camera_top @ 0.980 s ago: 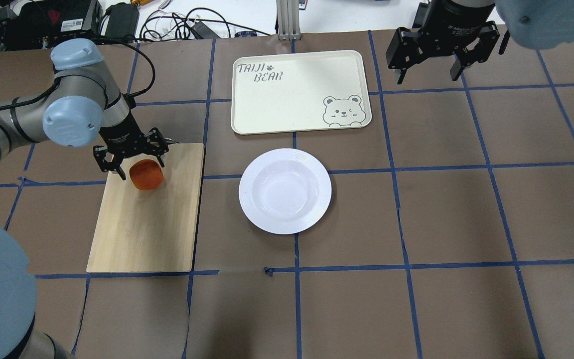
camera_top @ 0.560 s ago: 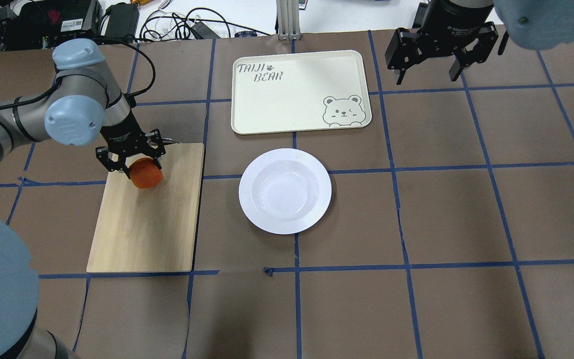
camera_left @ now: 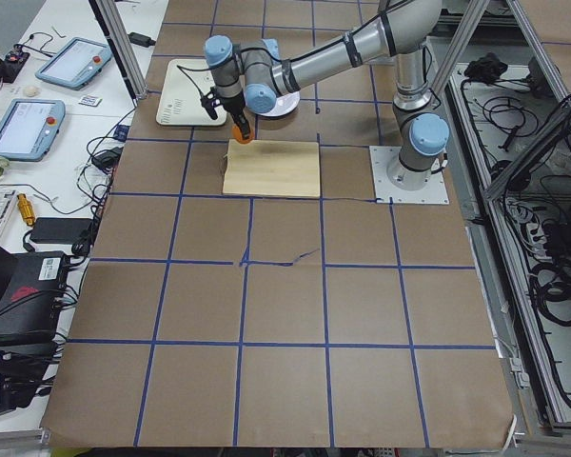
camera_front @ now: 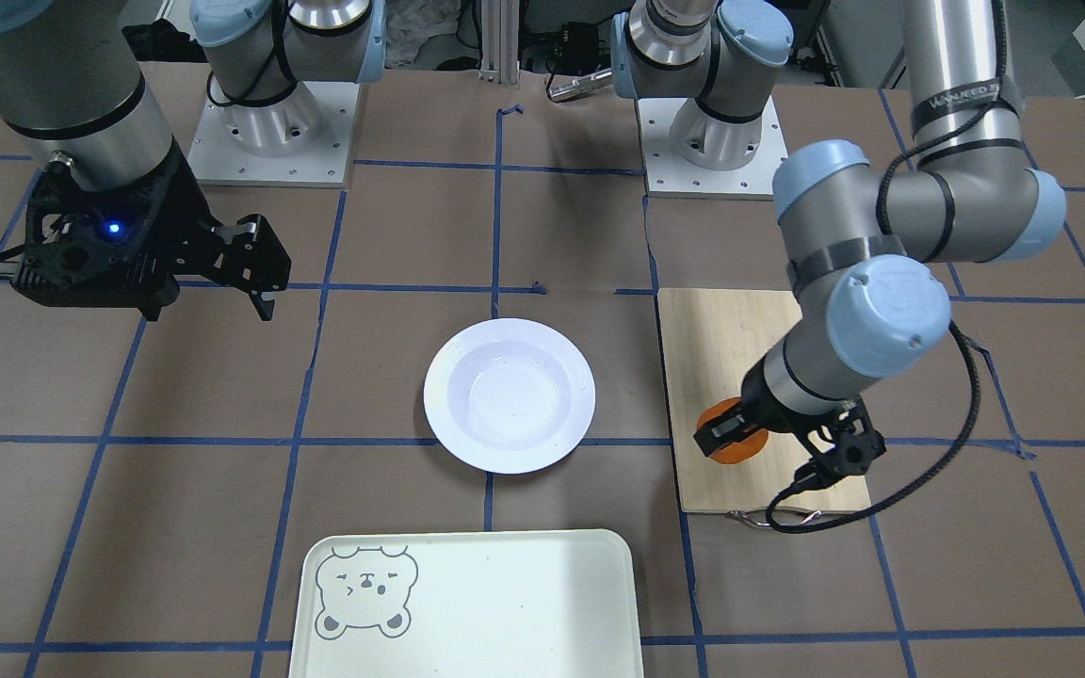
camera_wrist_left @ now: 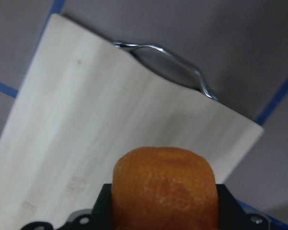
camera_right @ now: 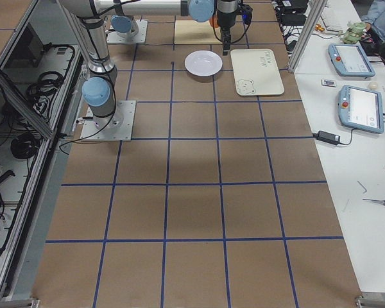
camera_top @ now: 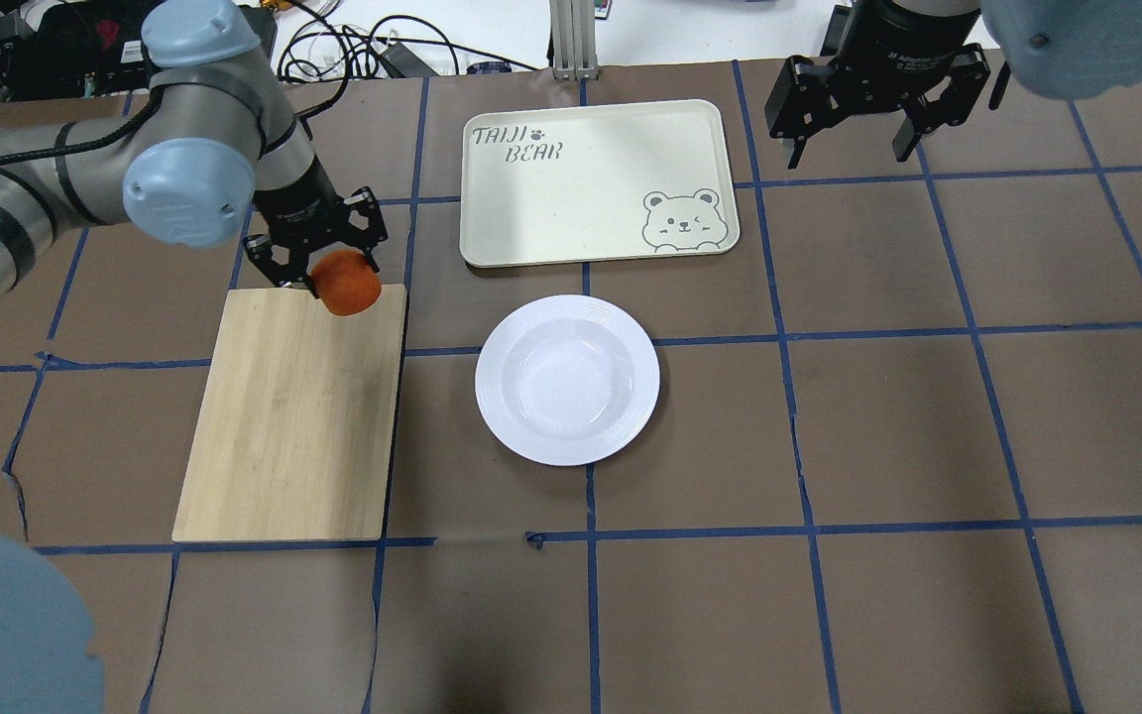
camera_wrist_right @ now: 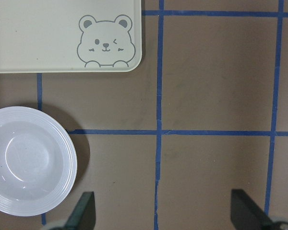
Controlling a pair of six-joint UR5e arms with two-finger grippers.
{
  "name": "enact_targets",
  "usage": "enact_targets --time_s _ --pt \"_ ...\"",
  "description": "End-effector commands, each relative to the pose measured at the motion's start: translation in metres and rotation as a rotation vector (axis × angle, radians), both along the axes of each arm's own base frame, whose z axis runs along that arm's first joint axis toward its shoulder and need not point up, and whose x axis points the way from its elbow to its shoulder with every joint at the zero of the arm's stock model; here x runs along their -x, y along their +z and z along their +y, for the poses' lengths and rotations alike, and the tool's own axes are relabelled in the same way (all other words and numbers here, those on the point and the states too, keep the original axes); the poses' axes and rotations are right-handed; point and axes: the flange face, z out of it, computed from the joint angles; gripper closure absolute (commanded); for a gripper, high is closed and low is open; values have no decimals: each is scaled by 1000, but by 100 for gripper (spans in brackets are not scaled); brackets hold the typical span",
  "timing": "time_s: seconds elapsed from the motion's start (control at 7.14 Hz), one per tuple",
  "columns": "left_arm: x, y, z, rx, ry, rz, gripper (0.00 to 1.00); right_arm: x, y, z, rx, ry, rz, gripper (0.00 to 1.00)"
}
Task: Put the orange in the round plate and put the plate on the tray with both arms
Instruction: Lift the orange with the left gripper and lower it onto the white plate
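The left gripper has its jaws closed tight on the orange, one on each side of it. The orange is held up in the air over the far end of the bamboo cutting board, close to the board's metal handle. It does not touch the board. Seen from above, the orange is at about 10 o'clock from the round plate and well apart from it. The plate is white and shiny, and it sits flat on the brown worktop with nothing in it. The board lies at 9 o'clock from the plate, with a gap between them. The tray lies at 12 o'clock from the plate, near it but not touching. It has a grey bear face at its 4 o'clock corner and the words TAIJI BEAR at its 10 o'clock corner. The right gripper hangs in the air at 3 o'clock from the tray. Its jaws are wide apart and hold nothing. Blue tape lines cross the worktop and make big squares.
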Motion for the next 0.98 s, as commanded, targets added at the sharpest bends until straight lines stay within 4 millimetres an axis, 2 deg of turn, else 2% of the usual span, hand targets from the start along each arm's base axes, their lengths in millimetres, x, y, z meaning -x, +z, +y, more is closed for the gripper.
enact_targets --time_s 0.0,0.14,0.28,0.42,0.56,0.7,0.84 --pt "107 -6 27 -13 6 42 100 0 0 0 -1 -1 0 0" --pt "143 -17 45 -49 -4 72 100 0 -1 0 -2 -1 0 0" --pt "166 -20 58 -65 29 79 100 1 0 0 -1 -1 2 0" --pt "180 -30 67 -92 42 90 70 1 -1 0 -2 -1 2 0" --pt "188 -36 75 -112 58 98 55 -3 1 2 1 4 0 0" --pt "191 -40 79 -115 64 94 22 -3 -1 1 -2 2 0 0" --pt "193 -37 75 -78 63 106 5 -1 -1 0 -2 1 1 0"
